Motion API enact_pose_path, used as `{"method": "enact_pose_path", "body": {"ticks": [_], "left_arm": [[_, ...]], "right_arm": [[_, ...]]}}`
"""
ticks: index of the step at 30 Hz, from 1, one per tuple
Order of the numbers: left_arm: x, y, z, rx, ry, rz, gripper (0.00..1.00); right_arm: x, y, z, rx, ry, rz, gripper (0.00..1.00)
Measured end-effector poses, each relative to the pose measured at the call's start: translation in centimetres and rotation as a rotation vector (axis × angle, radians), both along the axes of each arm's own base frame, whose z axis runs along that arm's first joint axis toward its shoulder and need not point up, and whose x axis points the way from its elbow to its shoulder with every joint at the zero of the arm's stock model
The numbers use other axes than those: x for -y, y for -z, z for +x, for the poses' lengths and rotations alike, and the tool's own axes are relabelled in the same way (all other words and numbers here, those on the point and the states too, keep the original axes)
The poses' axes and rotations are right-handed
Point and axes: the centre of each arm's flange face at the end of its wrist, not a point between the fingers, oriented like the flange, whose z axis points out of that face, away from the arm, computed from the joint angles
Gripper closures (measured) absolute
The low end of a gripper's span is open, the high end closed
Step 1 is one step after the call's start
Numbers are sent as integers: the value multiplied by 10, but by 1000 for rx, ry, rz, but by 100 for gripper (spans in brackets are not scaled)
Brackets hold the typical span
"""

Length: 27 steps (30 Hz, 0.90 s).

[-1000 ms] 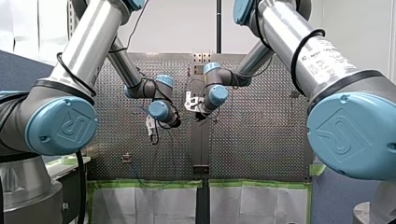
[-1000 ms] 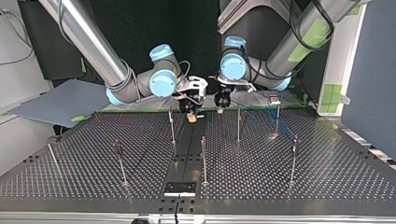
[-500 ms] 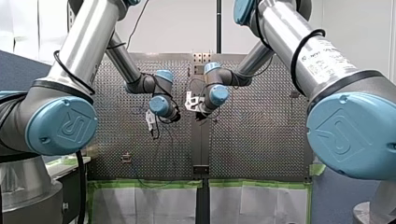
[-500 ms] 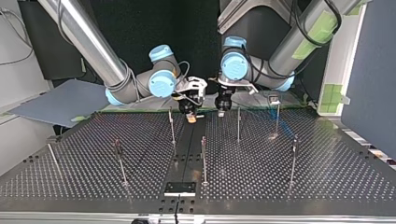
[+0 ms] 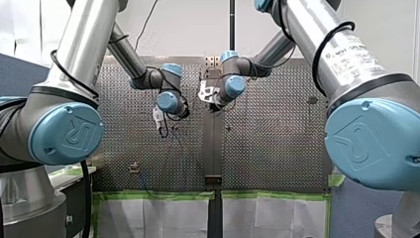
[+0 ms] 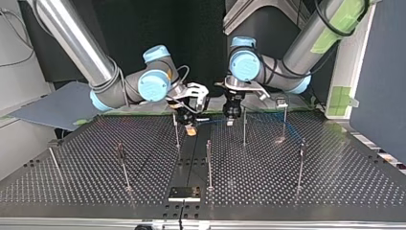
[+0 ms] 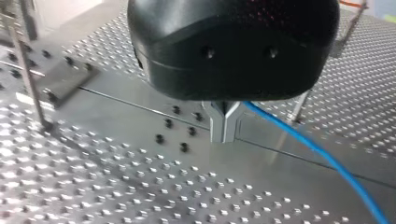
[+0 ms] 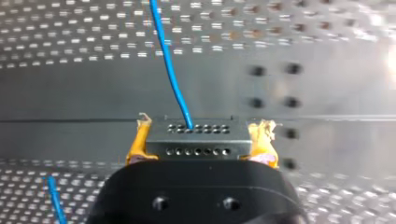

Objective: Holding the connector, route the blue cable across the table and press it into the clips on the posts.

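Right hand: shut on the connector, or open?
Shut. Right wrist view: the right hand has yellow pads clamped on both sides of the connector, blue cable leaving its far face.

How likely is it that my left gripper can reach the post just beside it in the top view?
Probably yes: the left gripper hangs close beside that post, with nothing visible between them.

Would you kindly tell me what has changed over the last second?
Both arms advanced across the table, toward the top view's camera. My right pincer, clamping the connector, also shifted toward that view's left. My left pincer rose beside it. A stretch of cable now shows between them. The posts stayed put.
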Motion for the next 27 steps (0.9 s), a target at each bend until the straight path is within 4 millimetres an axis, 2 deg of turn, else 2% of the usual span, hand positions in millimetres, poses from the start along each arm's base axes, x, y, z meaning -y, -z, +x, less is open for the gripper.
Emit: {"method": "enact_pose_path", "body": {"ticks": [14,17,23,27], "left_arm": [[-15,-69,-15,68,-45,-22,100],[-17,-84,-18,87,-49,-29,100],[-19,-114,-24,128,-49,-40,100],[-19,-131,-26,155,-46,-49,100]], "right_arm": [[-16,-85,-17,95,-21,-55,100],[-18,-95,-21,101,-20,-62,100],[-20,-102,-24,103,-19,-64,100],[-24,-116,-29,113,-17,-71,100]]}}
